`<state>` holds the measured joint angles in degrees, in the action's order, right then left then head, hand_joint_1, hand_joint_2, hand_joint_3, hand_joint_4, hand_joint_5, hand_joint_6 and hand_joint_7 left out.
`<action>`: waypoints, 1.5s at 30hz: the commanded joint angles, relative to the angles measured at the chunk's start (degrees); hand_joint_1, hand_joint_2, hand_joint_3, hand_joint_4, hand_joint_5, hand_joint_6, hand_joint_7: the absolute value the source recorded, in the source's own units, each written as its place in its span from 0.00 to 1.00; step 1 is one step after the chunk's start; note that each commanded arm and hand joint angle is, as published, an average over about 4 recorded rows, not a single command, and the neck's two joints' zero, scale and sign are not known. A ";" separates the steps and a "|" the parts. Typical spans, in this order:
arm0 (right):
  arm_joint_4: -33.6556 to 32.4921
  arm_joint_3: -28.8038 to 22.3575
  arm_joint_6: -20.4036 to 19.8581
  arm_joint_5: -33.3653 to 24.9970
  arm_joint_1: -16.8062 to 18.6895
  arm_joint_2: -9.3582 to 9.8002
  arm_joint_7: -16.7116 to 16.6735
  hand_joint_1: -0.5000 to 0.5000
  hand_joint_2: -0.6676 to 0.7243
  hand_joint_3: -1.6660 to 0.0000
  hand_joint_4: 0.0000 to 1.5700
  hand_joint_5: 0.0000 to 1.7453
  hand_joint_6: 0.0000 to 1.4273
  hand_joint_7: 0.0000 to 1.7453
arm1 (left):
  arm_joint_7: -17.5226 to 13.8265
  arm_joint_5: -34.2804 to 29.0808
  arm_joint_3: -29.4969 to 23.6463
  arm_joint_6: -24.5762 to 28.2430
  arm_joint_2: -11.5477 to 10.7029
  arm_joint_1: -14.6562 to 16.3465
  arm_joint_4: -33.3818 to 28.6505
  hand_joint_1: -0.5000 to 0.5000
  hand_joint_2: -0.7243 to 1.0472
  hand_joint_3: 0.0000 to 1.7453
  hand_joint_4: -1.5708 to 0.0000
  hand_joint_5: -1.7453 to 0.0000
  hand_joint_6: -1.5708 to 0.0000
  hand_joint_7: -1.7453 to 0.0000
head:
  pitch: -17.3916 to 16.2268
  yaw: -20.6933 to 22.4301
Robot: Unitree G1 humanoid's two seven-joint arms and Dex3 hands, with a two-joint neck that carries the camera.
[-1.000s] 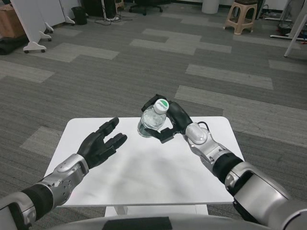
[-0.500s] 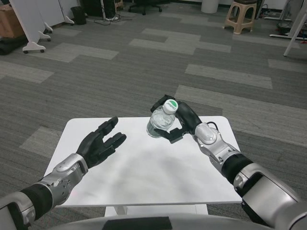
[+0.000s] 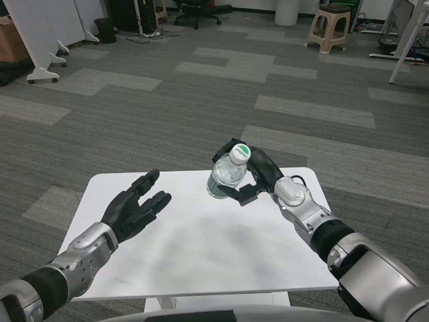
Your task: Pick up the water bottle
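Observation:
A clear water bottle [image 3: 226, 174] with a green and white cap is gripped by my right hand [image 3: 253, 173], fingers wrapped round its body. The bottle tilts a little and sits over the far edge of the white table [image 3: 201, 248]; whether its base touches the tabletop I cannot tell. My left hand [image 3: 134, 206] hovers over the table's left side, palm turned inward, fingers spread, holding nothing, well apart from the bottle.
Grey patterned carpet surrounds the table. A beige stool [image 3: 328, 27] stands far back right, white wheeled partitions [image 3: 40, 33] at the far left, and a black office chair [image 3: 194, 7] near the back wall.
My right hand has carried the bottle a little to the right along the table's far edge. The view has tilted slightly, showing more floor beyond. The left hand stays open in much the same place.

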<state>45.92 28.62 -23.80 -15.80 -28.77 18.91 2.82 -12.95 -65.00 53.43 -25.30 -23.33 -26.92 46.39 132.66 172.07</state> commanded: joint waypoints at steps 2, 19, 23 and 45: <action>0.79 -1.20 -0.28 -0.55 -0.23 1.02 0.43 0.21 0.09 0.18 0.75 0.83 0.62 0.88 | 0.03 0.97 -1.56 -0.19 -0.93 -0.10 -0.33 1.00 1.00 0.05 1.00 1.00 1.00 1.00 | 0.43 -0.58; 1.56 -2.03 -0.28 -0.55 -0.14 1.48 1.31 0.21 0.09 0.15 0.75 0.83 0.62 0.88 | 0.03 2.42 -3.88 -0.71 -1.45 0.47 -0.26 1.00 1.00 0.05 1.00 1.00 1.00 1.00 | 1.18 -2.54; 1.69 -2.43 -0.28 -0.55 -0.08 1.77 1.47 0.21 0.09 0.19 0.75 0.83 0.62 0.88 | 0.03 2.42 -4.02 -0.76 -1.45 0.47 -0.26 1.00 1.00 0.05 1.00 1.00 1.00 1.00 | 1.18 -2.54; 1.76 -2.95 -0.37 -0.55 0.38 1.92 2.23 0.21 0.09 0.14 0.75 0.83 0.62 0.88 | 0.03 2.51 -4.13 -0.80 -1.54 0.56 -0.15 1.00 1.00 0.05 1.00 1.00 1.00 1.00 | 2.97 -3.97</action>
<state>47.46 26.55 -23.80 -15.80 -27.72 20.52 5.10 -12.95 -62.68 50.01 -25.50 -23.77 -26.78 46.37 135.63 168.28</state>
